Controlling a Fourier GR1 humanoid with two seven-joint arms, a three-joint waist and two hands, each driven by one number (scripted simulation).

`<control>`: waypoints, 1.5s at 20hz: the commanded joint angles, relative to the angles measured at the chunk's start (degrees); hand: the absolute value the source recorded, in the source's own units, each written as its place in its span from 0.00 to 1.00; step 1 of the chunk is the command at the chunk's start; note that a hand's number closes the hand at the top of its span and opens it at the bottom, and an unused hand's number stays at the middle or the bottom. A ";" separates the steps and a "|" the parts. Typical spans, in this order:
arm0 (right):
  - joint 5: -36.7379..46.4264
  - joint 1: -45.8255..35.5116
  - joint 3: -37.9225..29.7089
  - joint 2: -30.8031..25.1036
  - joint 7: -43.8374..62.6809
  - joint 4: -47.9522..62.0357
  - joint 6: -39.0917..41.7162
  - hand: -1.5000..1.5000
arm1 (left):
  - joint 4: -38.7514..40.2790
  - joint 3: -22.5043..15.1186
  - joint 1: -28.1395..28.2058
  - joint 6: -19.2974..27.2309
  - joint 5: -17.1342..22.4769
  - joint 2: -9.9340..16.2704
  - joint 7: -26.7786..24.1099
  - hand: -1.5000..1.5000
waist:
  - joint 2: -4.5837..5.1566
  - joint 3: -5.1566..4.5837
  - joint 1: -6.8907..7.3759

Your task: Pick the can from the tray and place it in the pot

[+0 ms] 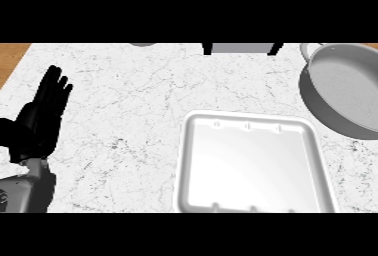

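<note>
In the head view, a white marble desk (125, 100) with fine grey veins fills most of the frame; strips of warm brown wood show past its edge at the upper left and upper right corners.

A white tray (193, 165) lies at the lower centre and right of the frame. It is rectangular with rounded corners, a raised smooth rim and a shallow, glossy well that shades softly toward the middle. Three small notches mark its far inner wall and three more its near one. Nothing shows in the well, and the can cannot be seen anywhere in this view.

The pot (321, 97) sits at the upper right, cut off by the right edge. It is round, of dull grey metal, with a lighter rim, a darker outer wall and a pale, flat, matte floor. It stands close to the tray's far right corner but apart from it.

The left hand (40, 117) is at the left edge of the frame, black and matte, its fingers straight and held together, pointing toward the upper part of the frame, holding nothing. Its smooth grey forearm (29, 192) comes in from the lower left corner. The right hand does not show.

At the top edge, near centre, there is a grey block (240, 48) between two dark slanted posts, and a small grey rounded shape (142, 44) lies to its left.
</note>
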 commanded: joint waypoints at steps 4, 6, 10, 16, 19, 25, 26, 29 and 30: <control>8.59 -14.35 6.12 0.88 -5.69 21.38 -2.67 1.00 | -0.56 -2.07 0.39 1.16 -2.11 -2.11 0.37 0.50 | 0.12 0.06 0.57; 1.76 -18.46 7.05 3.72 -0.09 22.02 0.38 1.00 | 1.73 0.64 -2.65 -0.62 0.04 0.05 0.02 0.50 | 0.17 0.03 0.62; 20.59 -19.51 6.74 -1.06 -9.21 25.72 -16.53 1.00 | -1.29 -0.58 -1.73 -0.68 0.37 -0.56 2.20 0.50 | 0.55 0.13 2.02; 31.92 -26.75 12.16 4.65 -16.13 44.59 -30.25 1.00 | 0.37 -1.62 -0.82 -0.47 -0.63 -2.40 -1.03 0.50 | 0.65 0.13 2.05; 32.61 -35.72 11.54 2.32 -21.52 57.57 -29.41 1.00 | 1.13 -1.39 -2.09 -0.14 -1.23 -2.19 -1.36 0.50 | 0.85 0.18 2.66; 35.03 -40.71 12.83 3.72 -20.25 71.96 -26.23 0.00 | 2.32 -1.20 -3.15 -0.58 -0.99 -1.93 -0.31 0.50 | 1.18 0.22 2.83; 34.84 -42.27 13.17 5.09 -18.39 73.11 -24.50 0.00 | -0.23 -0.80 -2.45 -1.03 -0.07 -1.24 1.70 0.50 | 0.91 0.21 3.00; 33.80 -42.55 12.74 5.52 -24.36 77.34 -20.00 0.00 | -0.19 -1.53 -1.74 -1.24 -0.82 -1.55 0.07 0.50 | 1.23 0.32 3.46; 33.92 -43.33 13.21 5.02 -25.48 78.11 -17.00 0.00 | -0.61 -2.03 -0.87 -1.35 -0.81 -2.16 -0.65 0.50 | 1.15 0.29 3.38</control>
